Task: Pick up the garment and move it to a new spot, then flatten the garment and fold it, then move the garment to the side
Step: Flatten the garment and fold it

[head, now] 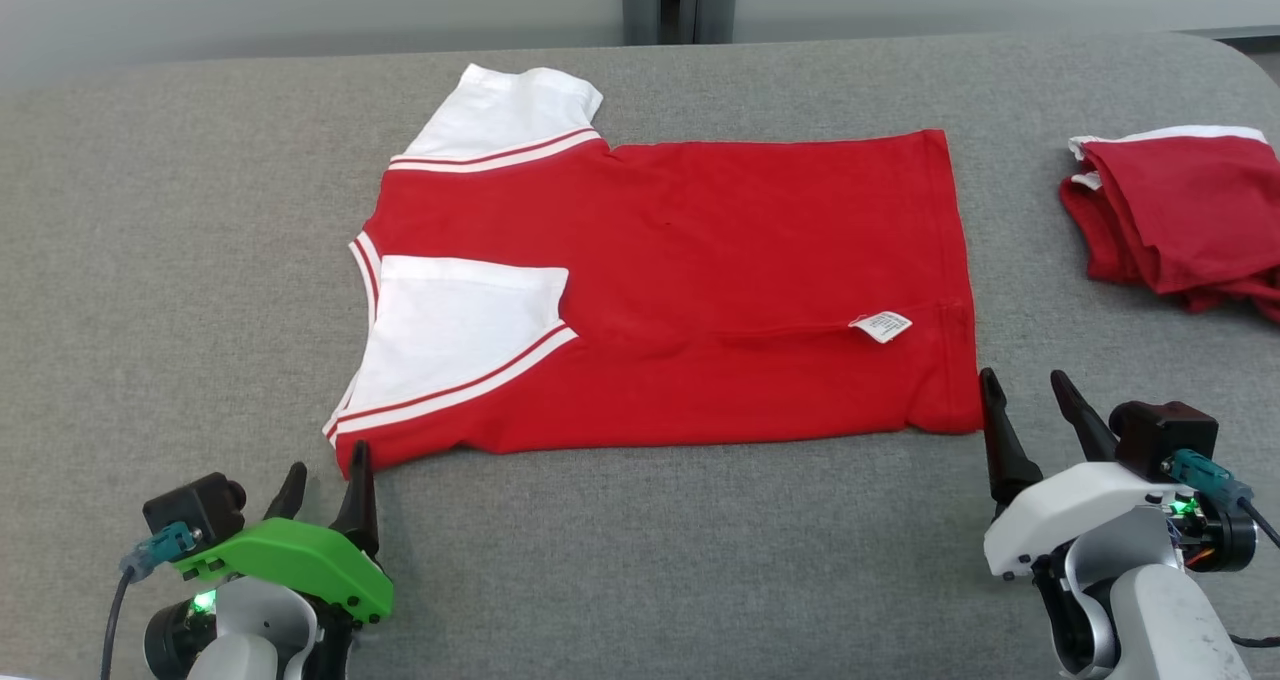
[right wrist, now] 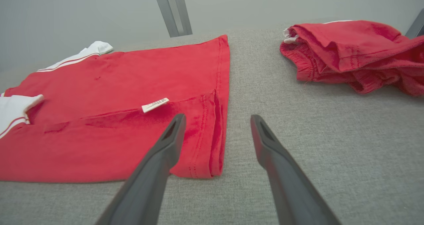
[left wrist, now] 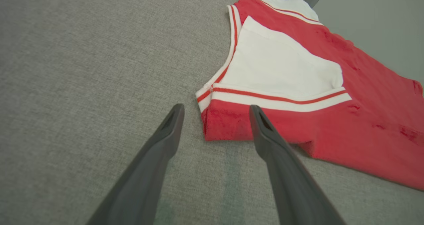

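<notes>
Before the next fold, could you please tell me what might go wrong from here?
The open left end effector and right end effector sit at the shirt's doubled near corners and may catch one layer. The far sleeve sticks out and could bunch. The pile crowds the right side.

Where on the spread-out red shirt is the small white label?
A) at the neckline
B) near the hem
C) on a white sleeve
B: the label lies on the shirt close to its hem, at the end away from the sleeves.
</notes>
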Robot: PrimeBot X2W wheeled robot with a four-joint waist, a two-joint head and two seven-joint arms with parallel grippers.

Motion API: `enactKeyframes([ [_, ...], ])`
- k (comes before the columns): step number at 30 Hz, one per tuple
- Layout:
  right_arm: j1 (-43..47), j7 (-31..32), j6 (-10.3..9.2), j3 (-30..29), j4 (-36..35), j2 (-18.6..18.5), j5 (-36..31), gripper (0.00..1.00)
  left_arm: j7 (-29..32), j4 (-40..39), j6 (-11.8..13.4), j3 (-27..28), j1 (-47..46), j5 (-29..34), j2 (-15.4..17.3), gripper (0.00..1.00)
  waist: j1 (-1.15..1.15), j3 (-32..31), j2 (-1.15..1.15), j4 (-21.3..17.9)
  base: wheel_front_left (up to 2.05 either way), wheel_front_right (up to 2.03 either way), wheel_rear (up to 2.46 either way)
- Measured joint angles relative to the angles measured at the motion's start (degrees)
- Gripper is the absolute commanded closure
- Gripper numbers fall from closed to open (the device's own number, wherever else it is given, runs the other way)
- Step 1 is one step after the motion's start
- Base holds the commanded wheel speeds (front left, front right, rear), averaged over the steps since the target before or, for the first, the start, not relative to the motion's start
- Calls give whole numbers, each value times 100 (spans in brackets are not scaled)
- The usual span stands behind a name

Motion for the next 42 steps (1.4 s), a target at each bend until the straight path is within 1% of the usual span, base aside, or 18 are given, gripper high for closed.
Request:
enactKeyframes([
  [4,-101,0,0,132,46,0,25,0,200,233,73,67,-95,-218,-49,0,0,101,0,-59,0,0,0],
  [7,-164,-16,1,192,109,0,49,0,207,368,78,86,-217,-258,-63,0,0,168,0,-129,0,0,0],
  [8,-192,-29,1,196,157,0,75,0,186,396,74,96,-254,-296,-74,15,0,193,0,-152,0,0,0],
  [9,-222,-46,0,200,202,-1,79,0,167,419,71,107,-280,-319,-85,54,0,209,0,-169,0,0,0],
  [11,-290,-55,0,225,348,-2,186,0,54,460,65,112,-326,-334,-101,100,0,245,0,-198,0,0,0],
  [16,-487,-200,0,264,880,-1,380,0,-126,468,11,79,-360,-310,-108,100,0,276,0,-169,0,0,0],
  [24,-875,-374,0,470,1953,1,548,0,-275,168,-27,-23,-355,-246,-103,100,0,272,0,10,0,0,0],
  [25,-938,-402,0,469,2093,-2,563,13,-289,131,-29,-37,-349,-245,-104,100,0,268,0,29,0,0,0],
  [26,-983,-437,0,463,2195,-2,571,53,-291,103,-29,-45,-344,-244,-104,100,0,263,0,43,0,0,0],
  [28,-1101,-536,0,453,2428,-3,577,73,-314,21,-29,-59,-336,-235,-102,100,0,246,0,69,0,0,0],
  [30,-1193,-604,1,456,2592,-3,625,100,-318,-45,-27,-79,-321,-215,-94,100,0,222,0,80,0,0,0],
  [34,-1295,-750,0,476,2767,-8,771,100,-343,-257,-29,-112,-238,-202,-71,100,0,143,0,78,0,0,0],
  [37,-1294,-803,0,404,2724,7,749,100,-343,-481,-25,-130,-146,-177,-3,100,0,55,0,63,0,0,0],
  [39,-1278,-791,0,346,2573,2,753,100,-309,-670,-19,-147,-52,-143,46,100,0,-15,0,52,0,0,0],
  [42,-1119,-575,0,234,2120,5,708,100,-151,-1081,20,-214,177,-76,158,100,0,-147,0,32,0,0,0],
])
